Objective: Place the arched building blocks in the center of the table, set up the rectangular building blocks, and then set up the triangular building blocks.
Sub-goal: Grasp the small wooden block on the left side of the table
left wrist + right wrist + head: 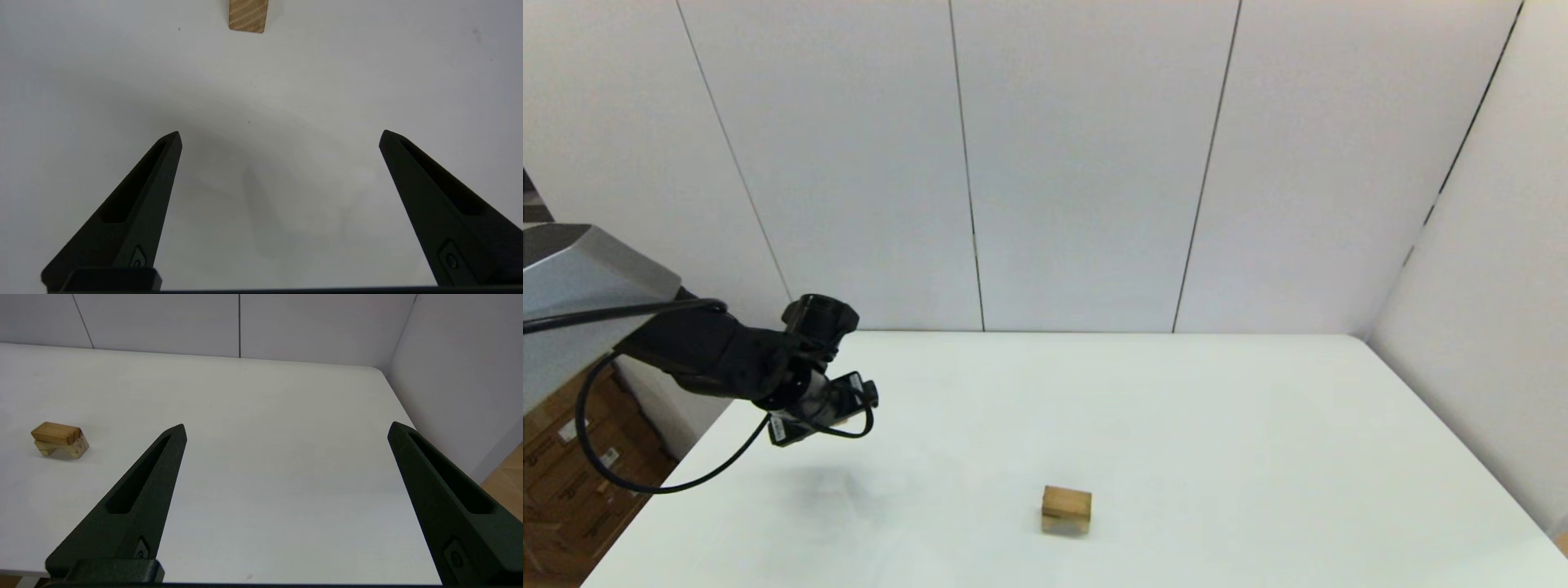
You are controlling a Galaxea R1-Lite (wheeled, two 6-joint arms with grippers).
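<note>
Nearest the front edge of the table (1258,425) stands the arched block (1066,519) with the rectangular block (1067,501) on top. Left tool (280,134) hovers wide open, empty, near the left edge; right tool (286,426) is open and empty too.

The surface (1176,425) is a plain white tabletop with rounded corners that fills the lower half of the head view and runs back to a pale panelled wall. Directly on it, low and just right of centre in that frame, sits the arched building blocks (1066,521), with the rectangular building blocks (1067,501) lying flat across its top; in the right wrist view the same small stack appears at the left edge, the hollow of the arch facing down onto the surface. At the top centre of the left wrist view, a tan wooden block end (248,15) with striped grain lies on the white top, cut off by the frame edge.
</note>
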